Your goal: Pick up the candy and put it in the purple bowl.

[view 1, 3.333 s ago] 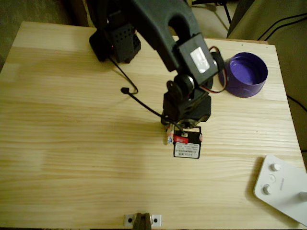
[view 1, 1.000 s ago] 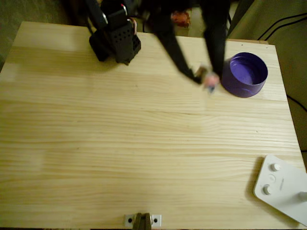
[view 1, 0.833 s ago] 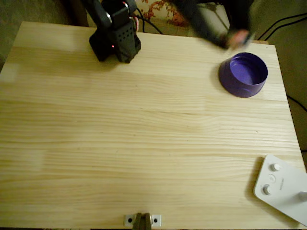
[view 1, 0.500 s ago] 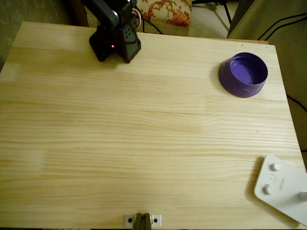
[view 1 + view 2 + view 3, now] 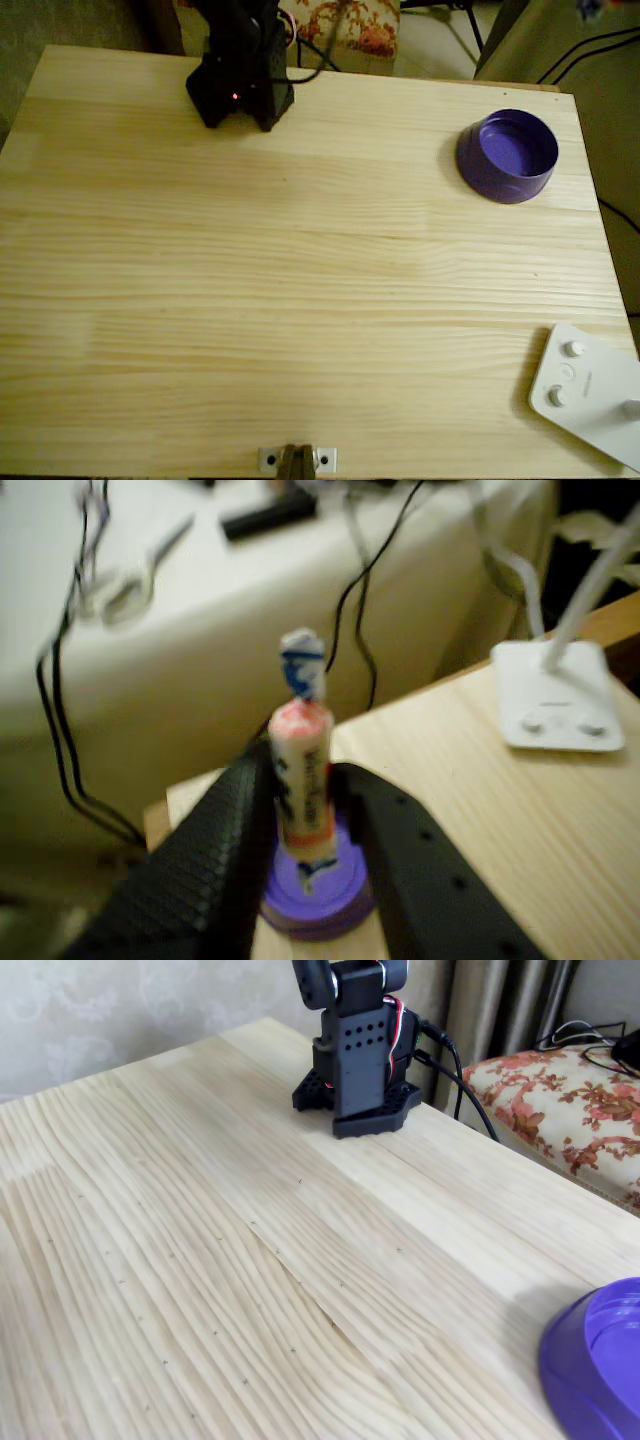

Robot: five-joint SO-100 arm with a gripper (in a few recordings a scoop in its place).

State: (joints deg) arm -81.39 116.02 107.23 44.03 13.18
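On my wrist cam the gripper [image 5: 300, 810] is clamped on the candy [image 5: 303, 780], held upright btwn the black fingers [image 5: 215, 850], not yet over the purple bowl [image 5: 310, 895]. Wrapper has dark print but it's too blurred for me to read. White device w/ knobs [image 5: 550, 695] sits farther off on the table [image 5: 500, 810].

one candy [image 5: 302, 770], one purple bowl [image 5: 507, 155], one white device [image 5: 588, 395], one wooden table [image 5: 300, 290]
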